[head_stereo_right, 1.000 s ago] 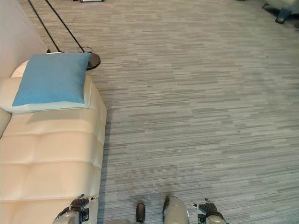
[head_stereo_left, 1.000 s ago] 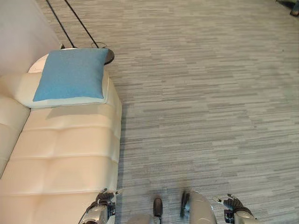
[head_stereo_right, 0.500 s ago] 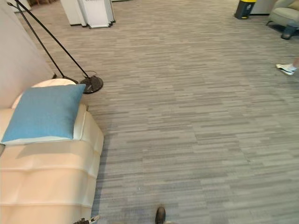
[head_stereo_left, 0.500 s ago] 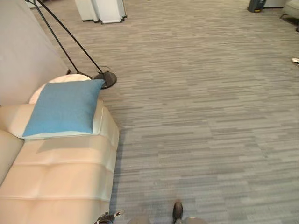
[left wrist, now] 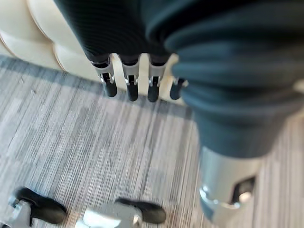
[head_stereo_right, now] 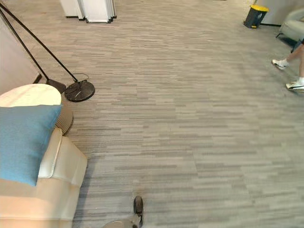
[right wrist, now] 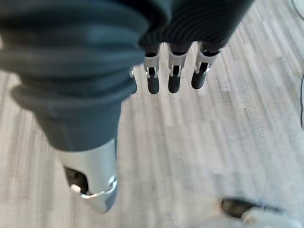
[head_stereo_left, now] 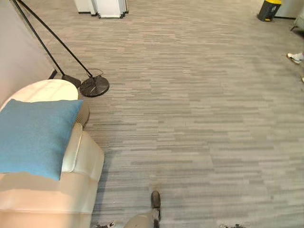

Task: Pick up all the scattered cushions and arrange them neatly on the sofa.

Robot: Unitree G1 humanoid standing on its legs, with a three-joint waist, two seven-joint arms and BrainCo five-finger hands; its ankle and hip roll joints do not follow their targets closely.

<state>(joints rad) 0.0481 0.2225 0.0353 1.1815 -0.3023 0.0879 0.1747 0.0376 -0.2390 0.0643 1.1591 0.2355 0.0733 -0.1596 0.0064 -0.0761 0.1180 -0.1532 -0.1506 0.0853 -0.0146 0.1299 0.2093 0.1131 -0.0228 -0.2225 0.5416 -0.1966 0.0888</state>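
1. A square blue cushion (head_stereo_left: 35,142) of woven-looking cloth lies flat on the end of the cream sofa (head_stereo_left: 71,190), resting over its padded arm; the sofa's covering looks smooth and leather-like, with rounded edges.
2. Beside the sofa's end stands a small round side table (head_stereo_left: 45,90) with a pale top, just beyond the cushion.
3. Two thin black poles slant down to two separate dark lamp bases, one of them round, on the floor (head_stereo_left: 199,118), which is grey carpet in fine stripes.
4. Far across the room are a white panel (head_stereo_left: 110,7), a yellow-topped bin (head_stereo_right: 254,16) and a person's legs in white shoes (head_stereo_right: 289,71).
5. The left wrist view shows the left hand (left wrist: 130,80) with straight fingers holding nothing, above carpet near the sofa's quilted front.
6. The right hand (right wrist: 173,71) hangs likewise, relaxed and empty, over bare carpet.
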